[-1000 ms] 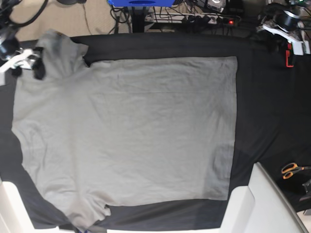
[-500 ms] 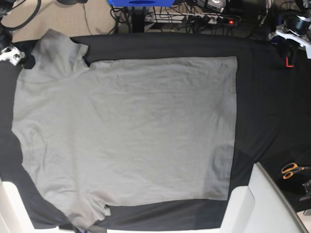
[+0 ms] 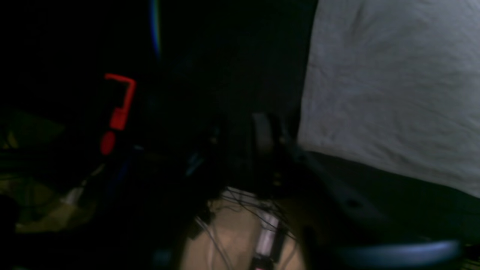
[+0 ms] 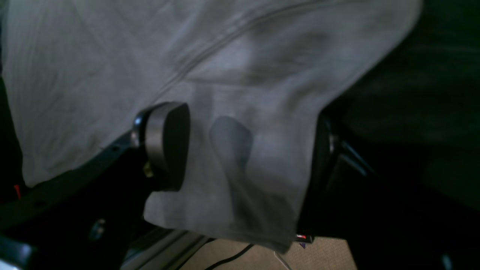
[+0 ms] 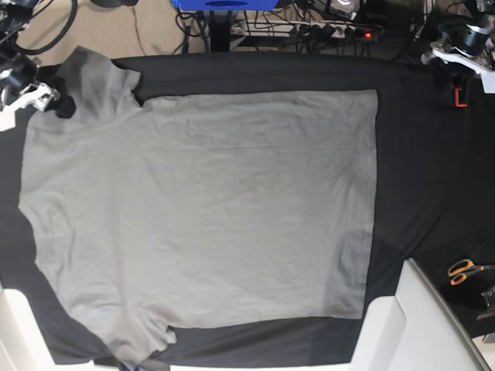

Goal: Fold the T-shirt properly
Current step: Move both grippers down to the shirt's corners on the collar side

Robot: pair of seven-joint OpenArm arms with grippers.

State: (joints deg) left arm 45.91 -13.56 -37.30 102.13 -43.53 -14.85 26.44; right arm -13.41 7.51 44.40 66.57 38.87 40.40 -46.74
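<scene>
The light grey T-shirt (image 5: 201, 209) lies spread flat on the black cloth (image 5: 433, 178), collar side at the left and hem at the right. My right gripper (image 5: 42, 97) is at the far left sleeve. In the right wrist view it (image 4: 243, 157) is open just above the sleeve fabric (image 4: 243, 56), one finger on each side. My left gripper (image 5: 455, 52) hovers past the far right corner of the cloth, apart from the shirt. The left wrist view is dark and blurred. It shows the shirt's hem corner (image 3: 393, 93), but not how the jaws stand.
A red clamp (image 5: 459, 98) sits on the table's far right edge and also shows in the left wrist view (image 3: 120, 105). Orange-handled scissors (image 5: 464, 270) lie at the right. White boxes (image 5: 418, 325) stand at the front right and front left. Cables lie behind the table.
My right gripper pulled back left off the sleeve, then came back to its edge. My left arm shifted slightly at the far right corner. The shirt has not moved.
</scene>
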